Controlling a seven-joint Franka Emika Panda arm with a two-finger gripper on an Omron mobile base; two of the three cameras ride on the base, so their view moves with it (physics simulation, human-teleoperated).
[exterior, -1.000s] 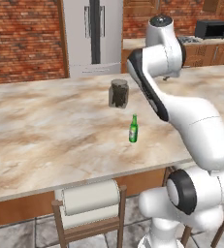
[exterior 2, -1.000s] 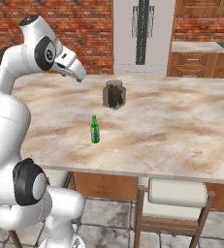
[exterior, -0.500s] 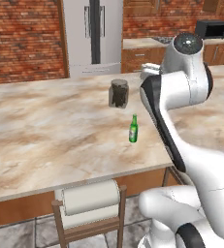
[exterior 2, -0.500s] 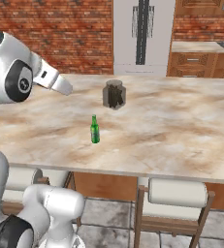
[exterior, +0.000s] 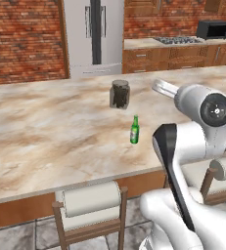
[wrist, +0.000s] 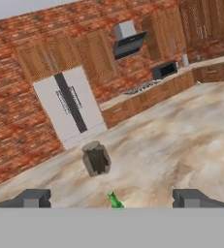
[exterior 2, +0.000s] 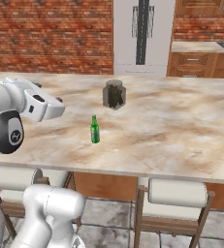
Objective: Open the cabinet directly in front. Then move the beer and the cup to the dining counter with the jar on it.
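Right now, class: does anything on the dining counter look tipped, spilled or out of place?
Nothing stands out. The beer and the jar both stand upright, apart, on the dining counter, with nothing spilled.

dining counter (exterior: 46, 141) | on it: jar (exterior: 120, 94), beer (exterior: 134, 130), apart

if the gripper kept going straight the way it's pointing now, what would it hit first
Probably the jar, which sits near the middle of the open gripper's line. The beer lies nearer but low, so depth is uncertain.
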